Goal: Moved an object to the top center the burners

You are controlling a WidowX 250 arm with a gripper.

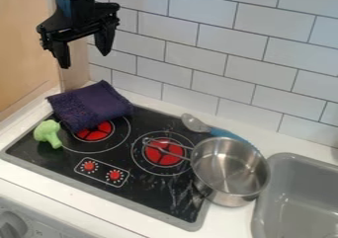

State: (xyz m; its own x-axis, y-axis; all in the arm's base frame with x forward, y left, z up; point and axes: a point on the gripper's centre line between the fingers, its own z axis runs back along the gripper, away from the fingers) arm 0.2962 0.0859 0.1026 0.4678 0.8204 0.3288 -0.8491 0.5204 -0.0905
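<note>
We see the black two-finger gripper [85, 60], jaws parted, above the dark purple cloth [92, 104] that partly hides the left red burner [96, 132], while a silvery metal pot [228, 175] partly hides the blue-handled grey spoon [195, 123] and the view crops the grey sink [290, 159].

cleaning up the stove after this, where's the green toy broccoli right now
In the camera view, the green toy broccoli lies at the black stovetop's left side, beside the dark purple cloth.
</note>
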